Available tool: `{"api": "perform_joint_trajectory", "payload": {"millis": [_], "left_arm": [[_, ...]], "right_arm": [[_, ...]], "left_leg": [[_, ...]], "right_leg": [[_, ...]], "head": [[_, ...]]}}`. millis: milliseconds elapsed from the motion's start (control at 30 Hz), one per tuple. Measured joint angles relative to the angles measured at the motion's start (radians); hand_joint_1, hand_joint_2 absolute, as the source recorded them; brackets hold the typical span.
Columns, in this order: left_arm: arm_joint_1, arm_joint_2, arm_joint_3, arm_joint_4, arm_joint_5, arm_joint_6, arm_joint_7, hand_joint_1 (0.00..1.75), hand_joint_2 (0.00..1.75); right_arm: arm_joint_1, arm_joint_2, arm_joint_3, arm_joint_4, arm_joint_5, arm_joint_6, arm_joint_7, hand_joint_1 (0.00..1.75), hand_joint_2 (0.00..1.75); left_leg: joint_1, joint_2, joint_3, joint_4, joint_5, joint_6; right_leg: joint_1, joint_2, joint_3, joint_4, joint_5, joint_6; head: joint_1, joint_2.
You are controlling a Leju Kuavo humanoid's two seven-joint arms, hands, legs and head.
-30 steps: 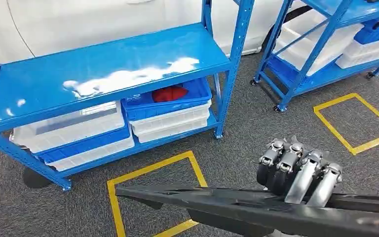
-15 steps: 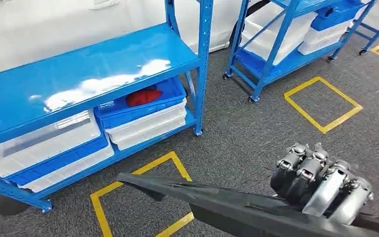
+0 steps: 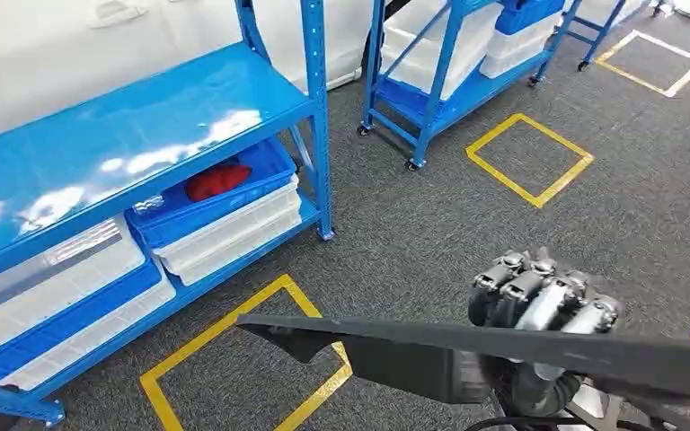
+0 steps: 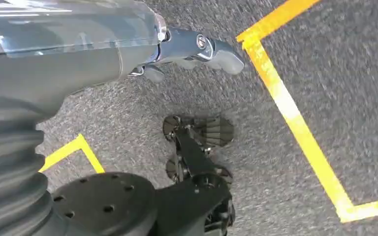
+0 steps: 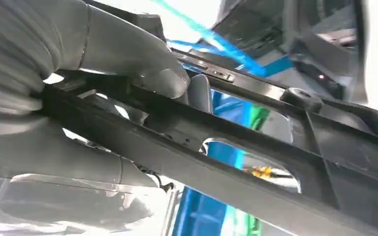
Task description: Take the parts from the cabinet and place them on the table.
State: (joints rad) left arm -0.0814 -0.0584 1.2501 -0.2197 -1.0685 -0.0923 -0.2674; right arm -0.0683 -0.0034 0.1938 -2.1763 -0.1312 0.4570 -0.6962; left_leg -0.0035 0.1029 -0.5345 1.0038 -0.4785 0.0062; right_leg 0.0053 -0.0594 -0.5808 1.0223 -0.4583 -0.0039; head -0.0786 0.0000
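My view had swung right, sliding the blue cabinet (image 3: 135,144) toward the left of the frame, while my right hand (image 3: 539,301) kept its fingers wrapped around the long black part (image 3: 467,346) low across the frame.

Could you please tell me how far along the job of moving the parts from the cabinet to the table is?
Done: the long black plastic part is off the blue metal shelving. In hand: the right hand grips that part above the grey carpet, its fingers wrapped over the top edge. The left hand hangs with nothing in it. Left: no table is visible, so the placing is not yet done.
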Motion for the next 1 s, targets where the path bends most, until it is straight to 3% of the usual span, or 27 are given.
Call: {"api": "perform_joint_trajectory", "payload": {"millis": [67,100,133,167,233,267,300,333,367,400,433,467,567,600,633,667,700,767,800,833,900,933,967,1000], "left_arm": [[-0.004,-0.002,0.000,0.000,0.003,0.004,0.003,0.00,1.75],[-0.007,-0.002,0.002,0.000,0.006,0.006,0.004,0.00,1.75],[-0.008,-0.002,0.005,0.000,0.010,0.006,0.003,0.00,1.75],[-0.008,-0.003,0.009,0.000,0.014,0.006,0.002,0.00,1.75],[-0.006,-0.003,0.014,0.000,0.017,0.003,-0.009,0.00,1.75],[-0.005,-0.003,0.017,0.000,0.018,0.002,-0.012,0.00,1.75],[-0.005,-0.003,0.018,0.000,0.018,0.001,-0.014,0.00,1.75],[-0.005,-0.003,0.020,0.000,0.018,0.000,-0.017,0.00,1.75],[-0.006,-0.003,0.023,0.000,0.021,0.000,-0.020,0.00,1.75],[-0.007,-0.003,0.024,0.000,0.022,0.000,-0.022,0.00,1.75],[-0.006,-0.003,0.024,0.000,0.024,0.000,-0.022,0.00,1.75],[-0.006,-0.003,0.026,0.000,0.026,0.002,-0.023,0.00,1.75],[-0.008,-0.003,0.028,0.000,0.031,0.003,-0.024,0.00,1.75],[-0.010,-0.004,0.028,0.000,0.031,0.005,-0.024,0.00,1.75],[-0.012,-0.006,0.028,0.000,0.032,0.004,-0.023,0.00,1.75],[-0.012,-0.005,0.028,0.000,0.033,0.004,-0.022,0.00,1.75],[-0.009,-0.005,0.029,0.000,0.035,0.005,-0.019,0.00,1.75],[-0.007,-0.002,0.035,0.000,0.043,0.009,-0.010,0.00,1.75],[-0.007,0.000,0.040,0.000,0.047,0.011,-0.005,0.00,1.75],[-0.008,0.000,0.045,0.000,0.055,0.015,0.000,0.00,1.75],[-0.011,0.002,0.053,0.000,0.061,0.026,0.008,0.00,1.75],[-0.011,0.003,0.057,0.000,0.067,0.029,0.012,0.00,1.75],[-0.011,0.007,0.060,0.000,0.071,0.032,0.014,0.00,1.75],[-0.010,0.007,0.064,0.000,0.074,0.034,0.014,0.00,1.75]], "right_arm": [[0.000,-0.007,-0.002,0.026,0.018,-0.004,0.000,1.75,1.75],[-0.009,-0.011,0.000,0.047,0.029,-0.012,0.000,1.75,1.75],[-0.029,-0.014,0.007,0.076,0.037,-0.021,0.002,1.75,1.75],[-0.052,-0.016,0.018,0.115,0.045,-0.034,0.014,1.75,1.75],[-0.091,-0.018,0.044,0.176,0.051,-0.067,0.043,1.75,1.75],[-0.105,-0.021,0.055,0.206,0.051,-0.080,0.049,1.75,1.75],[-0.116,-0.023,0.061,0.227,0.048,-0.087,0.050,1.75,1.75],[-0.125,-0.027,0.064,0.248,0.043,-0.094,0.050,1.75,1.75],[-0.137,-0.032,0.068,0.269,0.037,-0.099,0.047,1.75,1.75],[-0.147,-0.037,0.071,0.284,0.032,-0.100,0.042,1.75,1.75],[-0.154,-0.040,0.072,0.294,0.026,-0.101,0.035,1.75,1.75],[-0.162,-0.044,0.074,0.303,0.019,-0.103,0.028,1.75,1.75],[-0.174,-0.055,0.077,0.310,0.002,-0.116,0.022,1.75,1.75],[-0.180,-0.059,0.077,0.309,-0.002,-0.120,0.023,1.75,1.75],[-0.184,-0.065,0.077,0.308,-0.006,-0.121,0.026,1.75,1.75],[-0.197,-0.071,0.077,0.304,-0.012,-0.121,0.030,1.75,1.75],[-0.205,-0.072,0.077,0.302,-0.015,-0.122,0.033,1.75,1.75],[-0.205,-0.077,0.074,0.297,-0.020,-0.124,0.035,1.75,1.75],[-0.205,-0.079,0.072,0.296,-0.022,-0.124,0.035,1.75,1.75],[-0.206,-0.080,0.068,0.293,-0.023,-0.123,0.036,1.75,1.75],[-0.209,-0.080,0.061,0.285,-0.027,-0.116,0.037,1.75,1.75],[-0.215,-0.080,0.059,0.280,-0.028,-0.115,0.037,1.75,1.75],[-0.221,-0.080,0.058,0.277,-0.029,-0.115,0.037,1.75,1.75],[-0.223,-0.080,0.055,0.273,-0.030,-0.115,0.038,1.75,1.75]], "left_leg": [[-0.001,0.023,0.005,-0.004,0.000,-0.007],[0.000,0.008,0.002,0.001,-0.008,-0.018],[0.005,-0.042,-0.003,0.022,-0.027,-0.022],[0.007,-0.073,-0.026,0.077,-0.063,-0.023],[0.010,-0.093,-0.108,0.248,-0.142,-0.028],[0.010,-0.093,-0.137,0.305,-0.156,-0.029],[0.011,-0.093,-0.144,0.315,-0.144,-0.031],[0.011,-0.094,-0.129,0.280,-0.112,-0.030],[0.014,-0.097,-0.092,0.197,-0.061,-0.029],[0.018,-0.111,-0.047,0.102,-0.012,-0.028],[0.024,-0.158,-0.017,0.029,0.004,-0.025],[0.023,-0.177,-0.011,0.012,-0.006,-0.025],[0.016,-0.152,-0.014,0.017,0.000,-0.012],[0.025,-0.139,-0.011,0.005,0.007,-0.001],[0.025,-0.125,-0.009,0.000,0.012,0.006],[0.024,-0.113,-0.010,-0.002,0.012,0.015],[0.020,-0.100,-0.010,-0.001,0.012,0.015],[0.015,-0.072,-0.011,0.000,0.011,0.017],[0.014,-0.059,-0.011,0.000,0.011,0.017],[0.013,-0.048,-0.011,0.000,0.009,0.017],[0.012,-0.027,-0.006,0.001,0.005,0.014],[0.010,-0.017,-0.003,0.001,0.002,0.010],[0.002,-0.009,-0.002,0.002,-0.002,0.004],[0.002,-0.001,-0.001,0.002,-0.004,-0.001]], "right_leg": [[0.001,0.021,-0.006,-0.002,0.003,-0.008],[-0.012,0.032,-0.001,-0.013,0.012,-0.018],[-0.012,0.040,-0.001,-0.016,0.016,-0.024],[-0.013,0.051,-0.005,-0.016,0.019,-0.029],[-0.011,0.078,-0.013,-0.015,0.023,-0.033],[-0.011,0.092,-0.015,-0.013,0.025,-0.032],[-0.011,0.105,-0.016,-0.012,0.026,-0.030],[-0.011,0.115,-0.016,-0.010,0.026,-0.030],[-0.012,0.130,-0.016,-0.006,0.026,-0.028],[-0.013,0.141,-0.016,-0.002,0.025,-0.024],[-0.014,0.150,-0.019,0.001,0.023,-0.019],[-0.010,0.161,-0.027,0.008,0.024,-0.011],[-0.018,0.188,-0.037,0.000,0.037,0.010],[-0.011,0.199,-0.040,0.001,0.038,0.018],[-0.012,0.158,-0.044,0.014,0.028,0.018],[-0.009,0.105,-0.067,0.061,-0.006,0.022],[-0.011,0.082,-0.100,0.133,-0.046,0.025],[-0.014,0.067,-0.175,0.291,-0.107,0.028],[-0.016,0.065,-0.189,0.318,-0.105,0.029],[-0.017,0.064,-0.176,0.290,-0.079,0.028],[-0.016,0.047,-0.089,0.128,0.001,0.022],[-0.013,0.013,-0.035,0.031,0.033,0.015],[0.003,-0.034,-0.025,0.006,0.013,0.002],[0.001,-0.017,-0.029,0.002,0.020,-0.001]], "head": [[0.000,0.000],[0.000,0.000],[0.000,0.000],[0.000,0.000],[0.000,0.000],[0.000,0.000],[0.000,0.000],[0.000,0.000],[0.000,0.000],[0.000,0.000],[0.000,0.000],[0.000,0.000],[0.000,0.000],[0.000,0.000],[0.000,0.000],[0.000,0.000],[0.000,0.000],[0.000,0.000],[0.000,0.000],[0.000,0.000],[0.000,0.000],[0.000,0.000],[0.000,0.000],[0.000,0.000]]}}
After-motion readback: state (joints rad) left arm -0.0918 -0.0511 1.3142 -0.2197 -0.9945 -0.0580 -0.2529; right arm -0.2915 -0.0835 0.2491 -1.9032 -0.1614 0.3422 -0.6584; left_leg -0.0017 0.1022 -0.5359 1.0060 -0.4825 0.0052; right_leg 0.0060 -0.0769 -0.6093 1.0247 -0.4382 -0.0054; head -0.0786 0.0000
